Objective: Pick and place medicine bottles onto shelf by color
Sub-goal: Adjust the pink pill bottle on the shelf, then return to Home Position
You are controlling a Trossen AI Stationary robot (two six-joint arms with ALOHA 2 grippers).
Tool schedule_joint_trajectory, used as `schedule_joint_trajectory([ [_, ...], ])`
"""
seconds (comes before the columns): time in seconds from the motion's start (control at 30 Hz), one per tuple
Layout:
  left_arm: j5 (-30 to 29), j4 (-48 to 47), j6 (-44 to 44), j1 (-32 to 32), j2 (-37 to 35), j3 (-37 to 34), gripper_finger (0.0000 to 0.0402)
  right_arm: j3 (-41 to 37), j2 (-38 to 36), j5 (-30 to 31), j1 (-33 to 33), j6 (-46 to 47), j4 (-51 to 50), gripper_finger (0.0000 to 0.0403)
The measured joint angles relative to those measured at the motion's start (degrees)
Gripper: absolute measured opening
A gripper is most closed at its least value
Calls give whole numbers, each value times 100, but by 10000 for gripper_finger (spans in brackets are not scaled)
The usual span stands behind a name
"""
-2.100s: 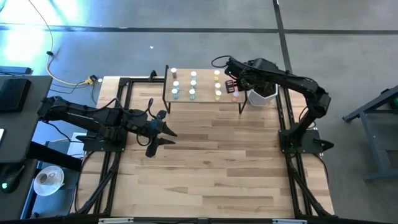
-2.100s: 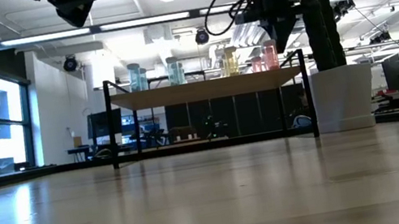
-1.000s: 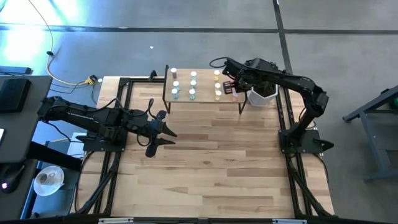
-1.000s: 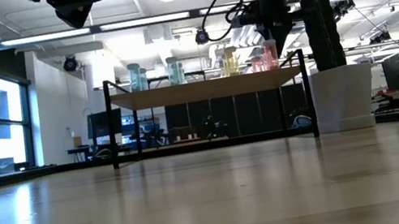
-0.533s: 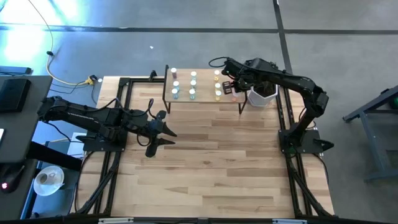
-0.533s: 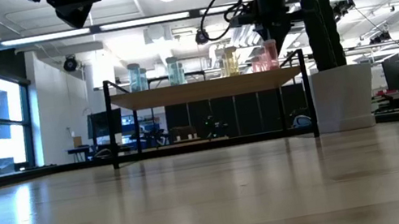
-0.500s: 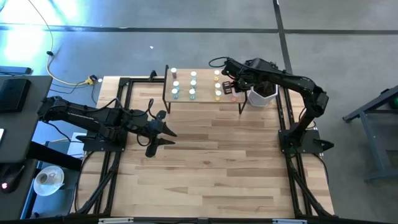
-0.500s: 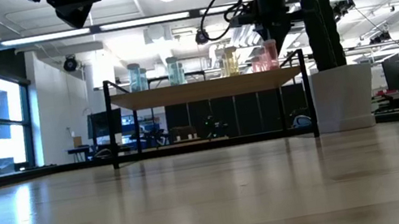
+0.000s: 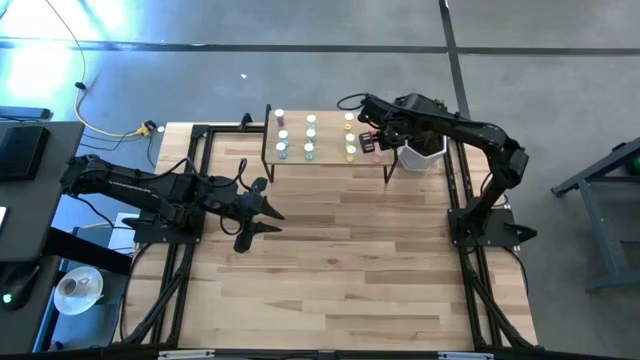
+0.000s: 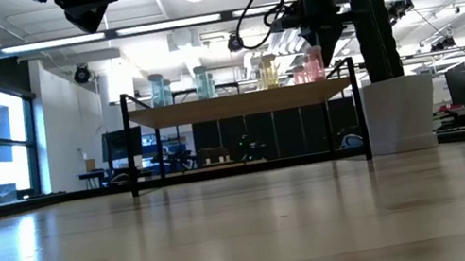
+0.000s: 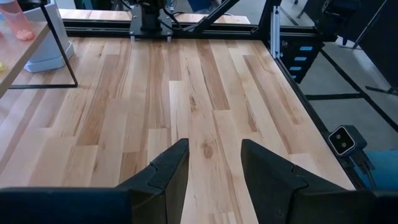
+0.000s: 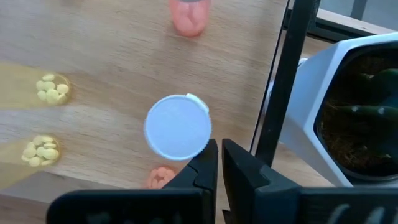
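The shelf [image 9: 330,152] stands at the table's far edge on thin black legs. The medicine bottles stand on it in rows by colour: blue-white [image 9: 281,135], green [image 9: 310,135], yellow [image 9: 350,135] and pink [image 10: 310,69] at its right end. My right gripper [image 12: 219,163] hangs shut over that right end, pointing steeply down, with nothing between its fingers. Just beside its fingertips is a white-capped bottle [image 12: 178,127]; I cannot tell whether they touch. My left gripper [image 11: 214,168] waits open above the bare table at the left middle [image 9: 262,214].
A white pot with a cactus [image 12: 354,106] stands right beside the shelf's right legs [image 12: 283,81]. Two capped yellow bottles [image 12: 53,87] show their pills. Black frame rails [image 9: 190,200] run along the table's left and right edges. Bare wood lies in front of the shelf.
Over the last two seconds my right gripper has moved only very slightly over the shelf's right end. My left arm and all bottles have kept still.
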Motion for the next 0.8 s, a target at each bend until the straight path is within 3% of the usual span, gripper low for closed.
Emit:
schedule_joint_trajectory([
  [0.37,0,-46,-2,0,-1,0,136,417,-3,273,4,-11,-195,13],
  [0.8,0,-45,-3,0,0,0,136,374,-21,549,-2,-94,-296,13],
])
